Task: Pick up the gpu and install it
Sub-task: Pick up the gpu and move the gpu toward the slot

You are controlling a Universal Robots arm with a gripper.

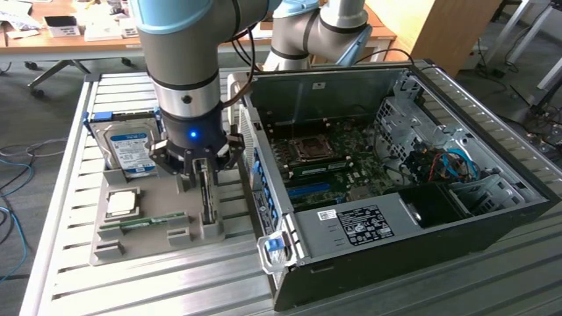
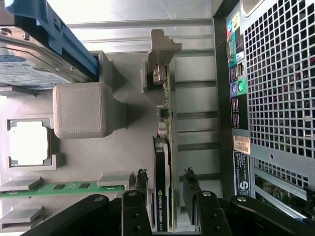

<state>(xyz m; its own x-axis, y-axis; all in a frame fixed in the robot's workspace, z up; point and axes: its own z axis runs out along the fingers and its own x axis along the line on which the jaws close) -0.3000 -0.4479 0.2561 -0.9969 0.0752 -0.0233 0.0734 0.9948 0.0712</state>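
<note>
The gpu (image 2: 165, 123) stands on its edge in a slot of the grey holder tray (image 2: 123, 162), black fan face to one side and green circuit board to the other, its silver bracket at the far end. In the exterior view the gpu (image 1: 208, 212) stands upright by the tray's edge nearest the computer. My gripper (image 2: 165, 173) is open and straddles the card's near end. One black finger (image 2: 141, 184) stands on each side, with a small gap to the card. In the exterior view the gripper (image 1: 202, 184) hangs straight down over it.
On the tray are a blue-labelled hard drive (image 1: 128, 150), a silver processor (image 1: 121, 203) and a green memory stick (image 1: 142, 222). The open computer case (image 1: 491, 217) lies at the exterior view's right with its motherboard (image 1: 330, 164) exposed; its perforated rear panel (image 2: 280, 78) is close beside the gpu.
</note>
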